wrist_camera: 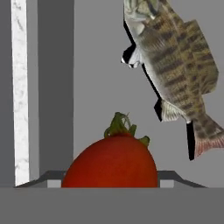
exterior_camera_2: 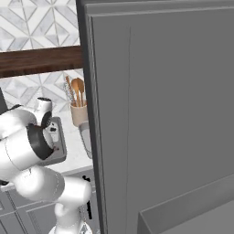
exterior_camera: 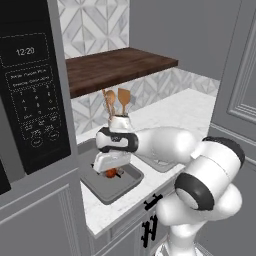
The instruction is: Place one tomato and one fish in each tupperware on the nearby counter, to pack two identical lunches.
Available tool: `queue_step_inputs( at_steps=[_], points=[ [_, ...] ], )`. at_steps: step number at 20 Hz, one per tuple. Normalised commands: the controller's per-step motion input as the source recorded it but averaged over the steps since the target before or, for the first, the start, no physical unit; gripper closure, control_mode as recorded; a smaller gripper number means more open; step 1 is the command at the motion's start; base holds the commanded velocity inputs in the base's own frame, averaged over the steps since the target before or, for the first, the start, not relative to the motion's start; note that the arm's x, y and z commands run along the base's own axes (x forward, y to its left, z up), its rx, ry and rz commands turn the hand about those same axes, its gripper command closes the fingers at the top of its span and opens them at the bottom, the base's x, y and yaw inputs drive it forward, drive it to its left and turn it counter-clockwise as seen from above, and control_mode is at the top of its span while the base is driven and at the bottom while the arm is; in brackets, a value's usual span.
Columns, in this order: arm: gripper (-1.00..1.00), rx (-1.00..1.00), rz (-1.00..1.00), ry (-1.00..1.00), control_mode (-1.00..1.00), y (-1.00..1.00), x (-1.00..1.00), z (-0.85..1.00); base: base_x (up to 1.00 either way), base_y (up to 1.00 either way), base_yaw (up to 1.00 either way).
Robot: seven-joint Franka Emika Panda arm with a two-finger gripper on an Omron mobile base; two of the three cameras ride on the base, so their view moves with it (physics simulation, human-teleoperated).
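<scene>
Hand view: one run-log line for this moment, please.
end effector: low over near tupperware | tomato: between fingertips, grip unclear | fish: lying in same tupperware, apart from tomato | counter

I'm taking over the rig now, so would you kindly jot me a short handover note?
Gripper: low inside the near tupperware, a tomato between its fingertips; whether it grips or has let go, I cannot tell.
A fish lies on that tray's floor beside the tomato.
Second tupperware sits behind the arm on the counter, contents hidden.
Done: near tray has fish and tomato.
Left: free the gripper, check the second tray.
</scene>
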Motion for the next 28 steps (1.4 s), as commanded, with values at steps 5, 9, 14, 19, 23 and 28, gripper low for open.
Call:
queue_step_inputs(
  at_steps=[5, 9, 14, 19, 23, 28],
  points=[
    [1.00, -0.12, 0.00, -0.01, -1.00, 0.26, 0.22, -0.39, 0.00, 0.00, 0.00],
    [1.00, -0.03, 0.00, 0.00, -1.00, 0.03, 0.35, -0.23, 0.00, 0.00, 0.00],
    [-1.00, -0.01, 0.00, 0.00, -1.00, 0.00, 0.51, -0.29, 0.00, 0.00, 0.00],
    [-1.00, -0.01, 0.00, 0.00, -1.00, -0.05, 0.27, -0.20, 0.00, 0.00, 0.00],
    [-1.00, 0.00, 0.00, -0.01, -1.00, -0.42, -0.35, 0.26, 0.00, 0.00, 0.00],
    [-1.00, 0.00, 0.00, -0.12, -1.00, -0.30, -0.67, 0.52, 0.00, 0.00, 0.00]
  ],
)
